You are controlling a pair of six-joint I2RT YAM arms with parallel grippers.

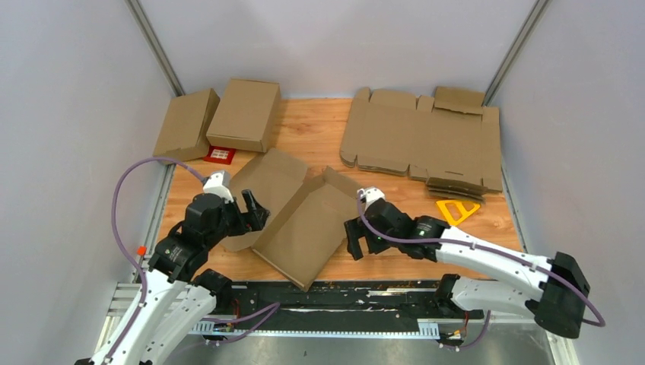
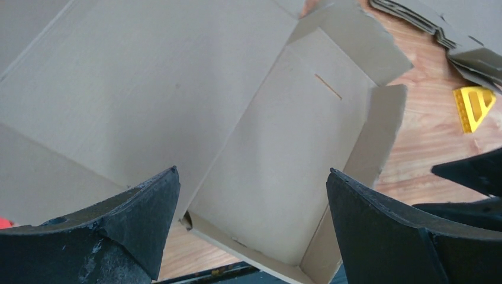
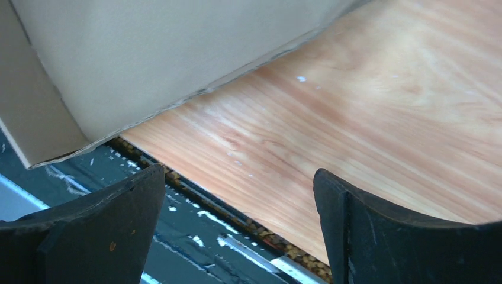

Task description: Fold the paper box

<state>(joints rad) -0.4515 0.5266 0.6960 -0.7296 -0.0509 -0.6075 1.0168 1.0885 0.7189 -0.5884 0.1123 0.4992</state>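
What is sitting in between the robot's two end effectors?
The partly folded paper box lies between the left end effector and the right end effector. The top view shows this best.

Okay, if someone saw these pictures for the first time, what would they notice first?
The paper box, half open with flaps raised, lies at the near middle of the table between the left arm and right arm, both with open, empty jaws. Behind it, far right, spreads a stack of flat cardboard sheets, with a bright yellow triangle beside its near edge.
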